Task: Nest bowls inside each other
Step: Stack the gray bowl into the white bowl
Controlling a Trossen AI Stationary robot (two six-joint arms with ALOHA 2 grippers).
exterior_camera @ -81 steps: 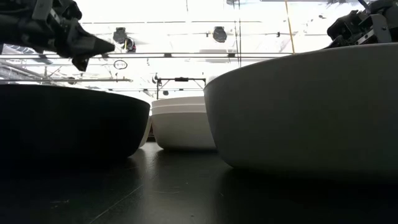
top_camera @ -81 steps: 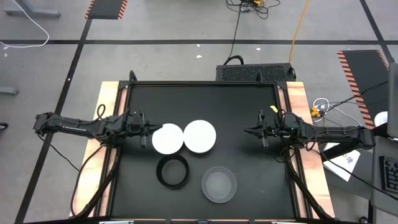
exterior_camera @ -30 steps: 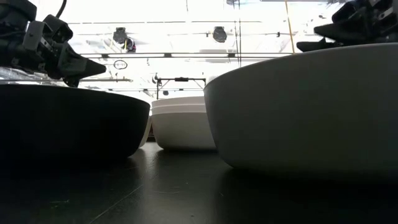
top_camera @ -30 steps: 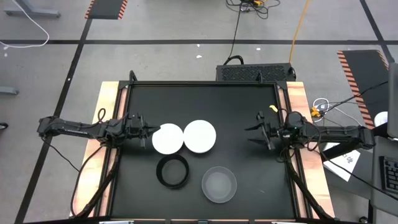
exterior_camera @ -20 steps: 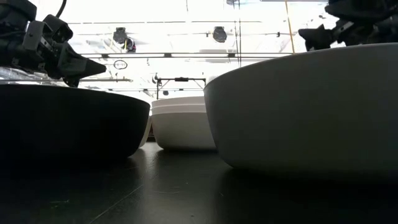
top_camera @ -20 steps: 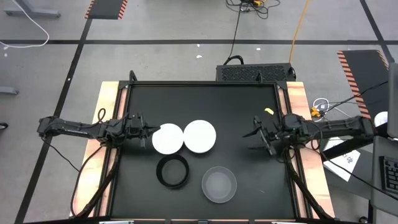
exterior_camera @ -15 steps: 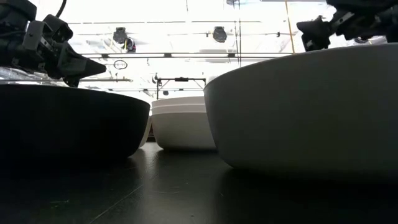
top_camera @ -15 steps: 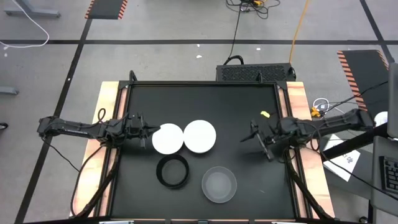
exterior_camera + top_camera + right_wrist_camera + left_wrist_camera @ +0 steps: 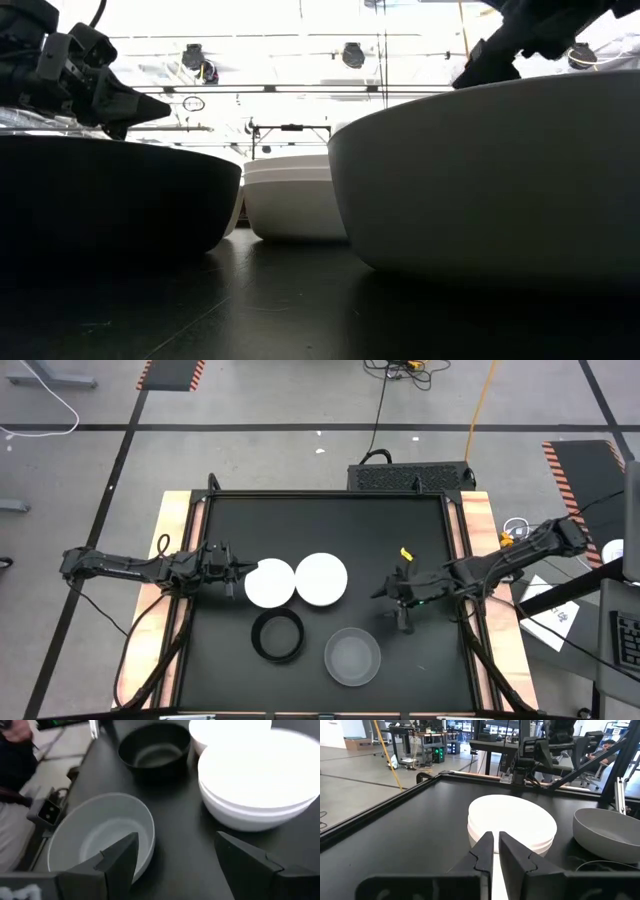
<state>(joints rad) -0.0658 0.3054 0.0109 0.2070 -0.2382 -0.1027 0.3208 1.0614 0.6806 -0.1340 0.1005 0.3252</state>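
The right pincer (image 9: 398,600) hangs over the table (image 9: 330,520) with fingers wide apart and holds nothing. The grey bowl (image 9: 352,656) is just in front of it and a bit to one side, not touching. The white stack (image 9: 321,579) is near, on the other side in front, and the black bowl (image 9: 277,636) is farther, behind the grey one. The left pincer (image 9: 242,570) waits at the rim of the 2nd white stack (image 9: 270,584), fingers nearly together, nothing between them. The 2 white stacks stand just beside each other. Each stack shows 2 rims, approx.
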